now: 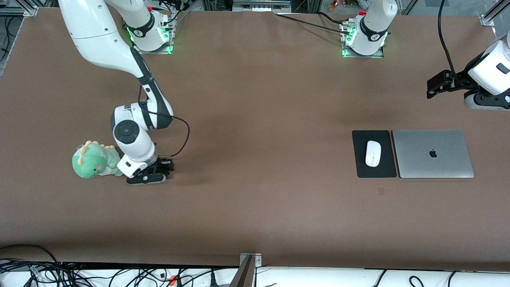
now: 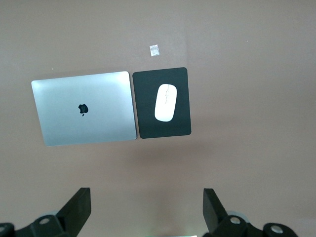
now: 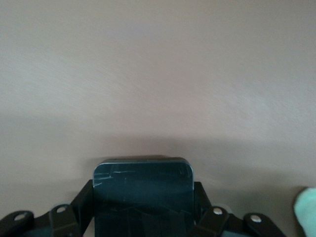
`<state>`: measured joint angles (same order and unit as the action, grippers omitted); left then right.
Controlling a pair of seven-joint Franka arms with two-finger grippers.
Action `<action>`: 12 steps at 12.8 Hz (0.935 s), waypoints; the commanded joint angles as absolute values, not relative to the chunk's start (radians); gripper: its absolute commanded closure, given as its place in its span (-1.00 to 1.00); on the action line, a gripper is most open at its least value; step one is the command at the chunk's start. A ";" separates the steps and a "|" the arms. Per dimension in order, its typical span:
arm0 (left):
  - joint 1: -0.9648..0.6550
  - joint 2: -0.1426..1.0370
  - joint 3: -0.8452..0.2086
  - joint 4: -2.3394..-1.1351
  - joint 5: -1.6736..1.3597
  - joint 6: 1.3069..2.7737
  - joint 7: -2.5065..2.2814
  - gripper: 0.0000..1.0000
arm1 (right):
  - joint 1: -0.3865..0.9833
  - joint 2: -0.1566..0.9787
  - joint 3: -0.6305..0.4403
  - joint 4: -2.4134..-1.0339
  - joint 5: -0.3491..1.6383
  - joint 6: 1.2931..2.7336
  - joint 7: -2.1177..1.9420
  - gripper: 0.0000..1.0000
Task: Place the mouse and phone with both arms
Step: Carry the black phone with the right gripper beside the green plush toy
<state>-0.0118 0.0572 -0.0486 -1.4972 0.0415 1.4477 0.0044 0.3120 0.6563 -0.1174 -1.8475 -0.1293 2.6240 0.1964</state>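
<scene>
The white mouse (image 1: 373, 153) lies on a black mouse pad (image 1: 360, 167) toward the left arm's end of the table; it also shows in the left wrist view (image 2: 166, 102). The black phone (image 1: 146, 179) sits between the fingers of my right gripper (image 1: 153, 172), low at the table surface beside a green plush; in the right wrist view the phone (image 3: 143, 185) fills the gap in the gripper (image 3: 143, 210), with the fingers (image 3: 85, 202) against its sides. My left gripper (image 1: 437, 85) hangs high and open near the table's end, empty in its wrist view (image 2: 146, 207).
A closed silver laptop (image 1: 433, 153) lies beside the mouse pad, toward the left arm's end, and shows in the left wrist view (image 2: 84, 108). A green dinosaur plush (image 1: 95, 160) sits right next to the right gripper; its edge shows in the right wrist view (image 3: 307, 207).
</scene>
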 commanded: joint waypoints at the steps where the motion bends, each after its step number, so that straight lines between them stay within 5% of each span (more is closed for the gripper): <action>1: -0.015 0.064 -0.041 -1.479 0.031 1.439 0.008 -1.00 | 0.253 0.594 -0.095 -1.940 -0.124 2.664 0.150 1.00; 2: -0.015 0.066 -0.040 -1.479 0.026 1.440 0.006 -1.00 | 0.247 0.594 -0.092 -1.954 -0.091 2.677 0.150 1.00; 3: -0.014 0.064 -0.040 -1.479 0.025 1.440 -0.003 -1.00 | 0.247 0.594 -0.091 -1.960 -0.031 2.681 0.150 0.37; 4: -0.014 0.060 -0.037 -1.479 0.009 1.440 -0.008 -1.00 | 0.248 0.595 -0.089 -1.960 -0.002 2.681 0.150 -0.99; 7: -0.014 0.060 -0.035 -1.479 0.003 1.440 -0.011 -1.00 | 0.249 0.580 -0.081 -1.945 0.002 2.645 0.147 -1.00; 12: -0.014 0.060 -0.035 -1.479 0.002 1.440 -0.011 -1.00 | 0.239 0.519 -0.086 -1.735 0.075 2.324 0.094 -1.00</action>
<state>-0.0116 0.0591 -0.0414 -1.4961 0.0253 1.4482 0.0002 0.2628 0.5493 -0.0966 -1.7888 0.0262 2.4065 0.1521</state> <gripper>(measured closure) 0.000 0.000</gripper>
